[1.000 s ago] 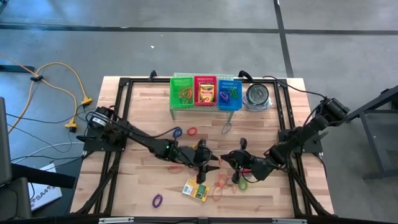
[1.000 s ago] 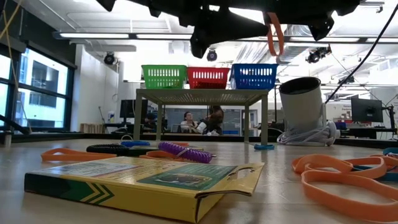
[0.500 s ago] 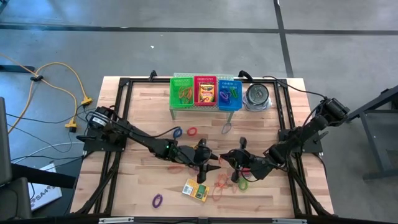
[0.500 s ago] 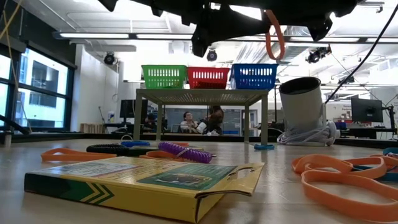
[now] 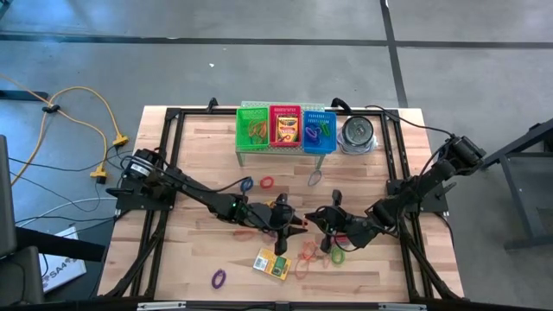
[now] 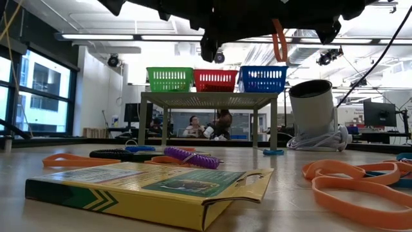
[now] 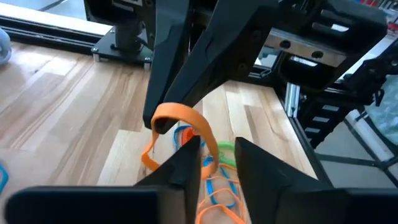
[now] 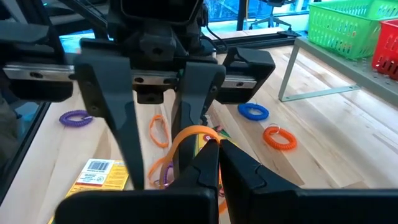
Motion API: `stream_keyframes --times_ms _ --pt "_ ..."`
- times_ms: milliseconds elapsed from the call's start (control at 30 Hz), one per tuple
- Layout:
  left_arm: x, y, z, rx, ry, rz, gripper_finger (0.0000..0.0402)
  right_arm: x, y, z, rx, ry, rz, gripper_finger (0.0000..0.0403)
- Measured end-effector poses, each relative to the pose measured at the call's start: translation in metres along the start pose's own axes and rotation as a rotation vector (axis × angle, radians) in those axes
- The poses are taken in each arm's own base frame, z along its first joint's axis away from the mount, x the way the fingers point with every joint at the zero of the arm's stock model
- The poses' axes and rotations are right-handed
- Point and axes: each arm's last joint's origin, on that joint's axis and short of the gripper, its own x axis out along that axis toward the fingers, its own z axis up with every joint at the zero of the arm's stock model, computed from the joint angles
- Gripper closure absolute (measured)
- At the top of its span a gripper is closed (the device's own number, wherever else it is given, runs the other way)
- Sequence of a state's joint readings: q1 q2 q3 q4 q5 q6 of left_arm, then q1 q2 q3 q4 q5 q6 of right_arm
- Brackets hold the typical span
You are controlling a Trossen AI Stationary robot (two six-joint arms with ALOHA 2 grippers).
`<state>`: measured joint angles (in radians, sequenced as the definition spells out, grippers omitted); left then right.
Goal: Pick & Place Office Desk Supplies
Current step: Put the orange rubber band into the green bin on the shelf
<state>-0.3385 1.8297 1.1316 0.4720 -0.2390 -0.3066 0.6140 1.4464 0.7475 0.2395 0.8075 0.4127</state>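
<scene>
A pale wooden desk (image 5: 199, 151) framed by black rails stands on a grey concrete floor; the low view looks into a bright room with ceiling lights and people seated far back. At the desk's far edge a small rack carries a green (image 5: 253, 128), a red (image 5: 285, 127) and a blue plastic mesh basket (image 5: 318, 131), with a round silvery metal tin (image 5: 357, 133) beside them.

Mid-desk, the left gripper (image 7: 211, 155) and the right gripper (image 8: 214, 152) meet above the surface, the right clamped on one thin orange rubber-band loop (image 7: 183, 118), the left still closing.

Below lie a flat yellow-and-green crayon box (image 5: 271, 264), a cluster of orange, green and blue bands (image 5: 318, 252) and a purple coiled band (image 5: 219, 278) near the front edge.
</scene>
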Motion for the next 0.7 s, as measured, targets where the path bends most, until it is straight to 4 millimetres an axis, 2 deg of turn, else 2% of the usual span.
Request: stream_keyframes --times_ms 200,400,533,700 --pt "-0.0001 -0.0007 -0.0001 0.016 0.0 -0.001 0.0393 0.0 0.0009 -0.0006 0.004 0.017 0.034 0.04" --pt "-0.0006 -0.0026 -0.0007 0.02 0.001 -0.006 0.0399 -0.0001 0.0034 -0.0009 0.014 0.046 0.113 0.0393" --pt "-0.0006 -0.0025 -0.0008 0.02 0.002 -0.006 0.04 0.0001 0.0031 -0.0009 0.017 0.046 0.113 0.036" --pt "-0.0007 -0.0027 -0.0015 0.025 0.01 -0.01 0.04 0.0003 0.0029 -0.0011 0.038 0.05 0.112 0.0286"
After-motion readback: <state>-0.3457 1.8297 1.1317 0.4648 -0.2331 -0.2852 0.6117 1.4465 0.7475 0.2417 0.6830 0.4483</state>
